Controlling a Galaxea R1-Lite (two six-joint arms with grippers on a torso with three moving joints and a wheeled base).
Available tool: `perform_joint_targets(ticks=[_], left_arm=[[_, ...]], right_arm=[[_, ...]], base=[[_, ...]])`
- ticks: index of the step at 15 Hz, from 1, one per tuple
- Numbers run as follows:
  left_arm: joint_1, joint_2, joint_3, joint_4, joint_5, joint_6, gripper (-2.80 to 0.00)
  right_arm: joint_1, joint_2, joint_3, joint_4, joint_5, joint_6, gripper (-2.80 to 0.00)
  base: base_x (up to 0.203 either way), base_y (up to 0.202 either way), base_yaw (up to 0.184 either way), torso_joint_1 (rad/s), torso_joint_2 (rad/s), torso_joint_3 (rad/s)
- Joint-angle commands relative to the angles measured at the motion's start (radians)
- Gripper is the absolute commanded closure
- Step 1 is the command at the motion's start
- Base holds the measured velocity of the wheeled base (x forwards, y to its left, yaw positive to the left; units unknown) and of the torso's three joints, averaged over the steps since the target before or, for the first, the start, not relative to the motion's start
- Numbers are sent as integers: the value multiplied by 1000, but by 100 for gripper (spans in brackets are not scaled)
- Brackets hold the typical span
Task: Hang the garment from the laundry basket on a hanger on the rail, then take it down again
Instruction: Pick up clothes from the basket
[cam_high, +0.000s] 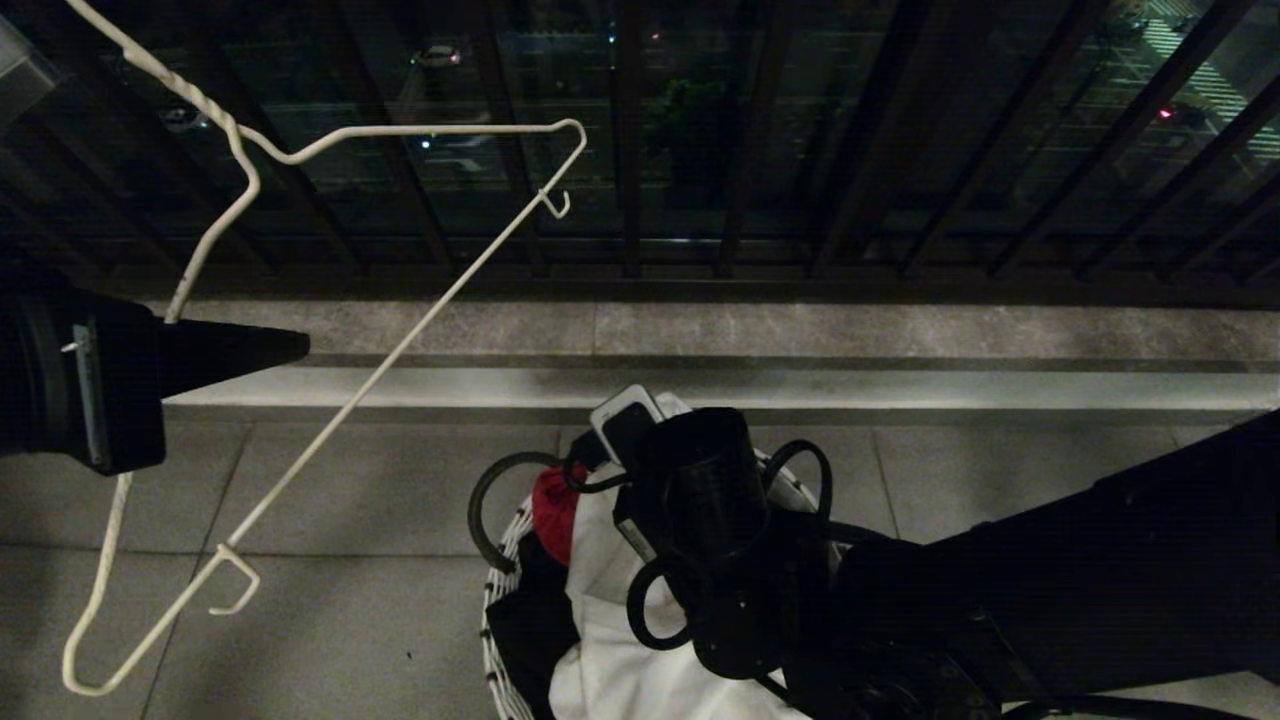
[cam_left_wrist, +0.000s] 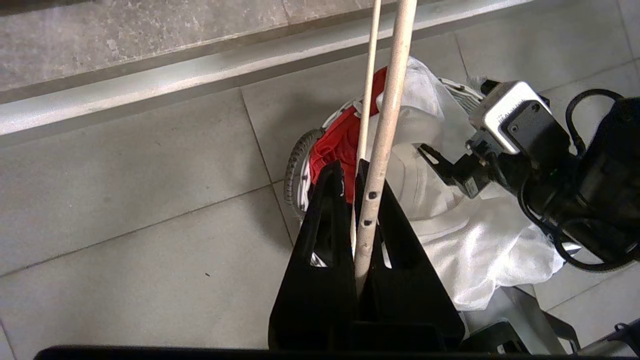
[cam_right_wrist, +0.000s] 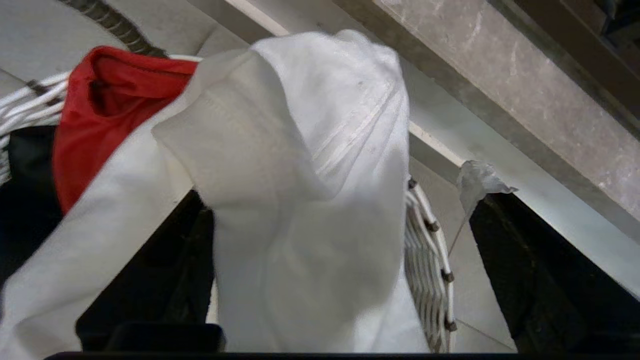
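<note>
Garment (cam_right_wrist: 310, 175) heaped in laundry basket (cam_right_wrist: 430, 260), between wide-spread right pincer (cam_right_wrist: 345, 260) fingers; left pincer (cam_left_wrist: 356, 200) clamps hanger (cam_high: 380, 370).

1. Floor (cam_high: 380, 490): large pale grey tiles with thin grout lines, filling the lower half of the head view.
2. Raised stone kerb (cam_high: 800, 335) crosses mid-frame, pale ledge strip below it.
3. Laundry basket (cam_high: 497, 610) stands on the tiles, bottom centre; probably nothing else on the floor, view is dim.
</note>
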Motion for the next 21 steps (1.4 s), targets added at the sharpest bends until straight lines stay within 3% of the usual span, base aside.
perform_joint_targets(ticks=[1,7,21], left_arm=[[0,-11,-2,2,1,0,0],[0,-22,-2,2,1,1,0],[0,-23,-2,0,-1,1,0]], right_arm=[[-25,-23,3,-1,-5,-11,-280],[-39,-90,35,19,-7,-22,-280],[-54,11,-33,18,-5,-34,-280]], base=[[0,0,0,0,0,0],[0,0,0,0,0,0],[0,0,0,0,0,0]])
